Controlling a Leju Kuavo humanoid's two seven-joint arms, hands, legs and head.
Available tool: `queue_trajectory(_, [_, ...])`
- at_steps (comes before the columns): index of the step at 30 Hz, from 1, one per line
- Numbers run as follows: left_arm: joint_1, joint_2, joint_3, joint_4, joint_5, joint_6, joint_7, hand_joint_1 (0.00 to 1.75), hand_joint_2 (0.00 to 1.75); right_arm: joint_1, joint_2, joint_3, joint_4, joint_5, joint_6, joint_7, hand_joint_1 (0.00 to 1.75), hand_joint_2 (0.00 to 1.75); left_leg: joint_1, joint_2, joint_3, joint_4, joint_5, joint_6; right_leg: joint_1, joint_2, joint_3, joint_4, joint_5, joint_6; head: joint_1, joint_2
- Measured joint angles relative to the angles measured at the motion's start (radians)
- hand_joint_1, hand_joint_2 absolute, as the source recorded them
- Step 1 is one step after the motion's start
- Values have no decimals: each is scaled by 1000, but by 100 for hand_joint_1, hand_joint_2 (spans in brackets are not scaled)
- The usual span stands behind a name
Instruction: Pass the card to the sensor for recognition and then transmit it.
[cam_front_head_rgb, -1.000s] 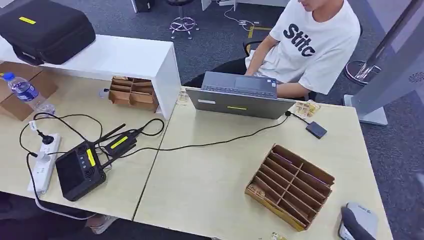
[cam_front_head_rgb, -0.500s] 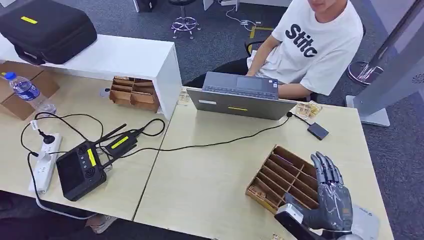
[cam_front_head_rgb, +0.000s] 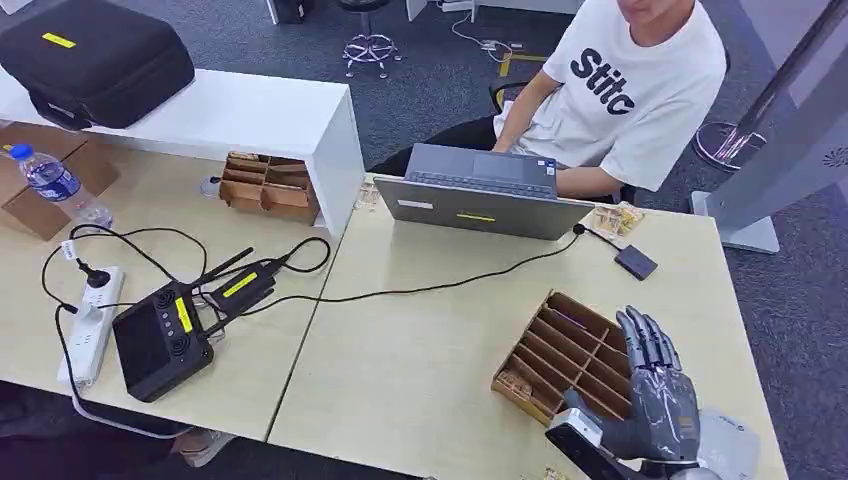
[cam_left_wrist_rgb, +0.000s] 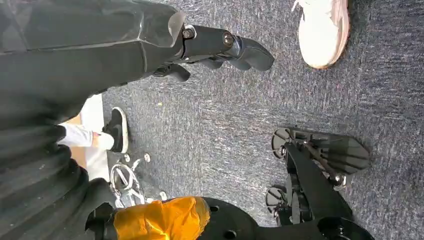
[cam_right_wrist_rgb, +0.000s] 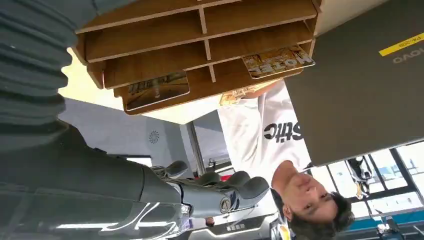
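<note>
A brown slotted card rack (cam_front_head_rgb: 560, 350) stands on the right table. A printed card (cam_front_head_rgb: 513, 383) lies in its near left corner. In the right wrist view the rack (cam_right_wrist_rgb: 200, 30) holds two printed cards (cam_right_wrist_rgb: 156, 89) (cam_right_wrist_rgb: 278, 61). My right hand (cam_front_head_rgb: 655, 395) hovers over the rack's near right part with fingers spread and straight, holding nothing; its fingers (cam_right_wrist_rgb: 220, 190) are also bare in the wrist view. A small black sensor box (cam_front_head_rgb: 634, 262) lies beyond the rack, cabled to the laptop (cam_front_head_rgb: 480, 205). My left hand (cam_left_wrist_rgb: 220, 45) hangs over the carpet, holding nothing.
A person in a white T-shirt (cam_front_head_rgb: 625, 90) sits behind the laptop. Loose cards (cam_front_head_rgb: 614, 218) lie beside the laptop. A white-grey device (cam_front_head_rgb: 735, 445) sits at the near right table corner. On the left table lie a black controller (cam_front_head_rgb: 160, 340), cables and a power strip (cam_front_head_rgb: 88, 325).
One second ago my right arm lay low at the table's near right corner; the hand rose over the rack and has since sunk slightly toward me. The camera shifted a little.
</note>
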Motion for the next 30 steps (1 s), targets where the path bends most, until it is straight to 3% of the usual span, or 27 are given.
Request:
queue_trajectory(18, [0, 0, 0, 0, -8, -3, 0, 0, 175, -9, 0, 0, 4, 2, -2, 15, 0, 175, 0, 0, 0, 0, 0, 0, 0, 0, 0, 0, 0, 0, 0, 0])
queue_trajectory(30, [1, 8, -9, 0, -24, -17, 0, 0, 175, -124, 0, -115, 111, 37, -6, 22, 0, 175, 0, 0, 0, 0, 0, 0, 0, 0, 0, 0, 0, 0, 0, 0])
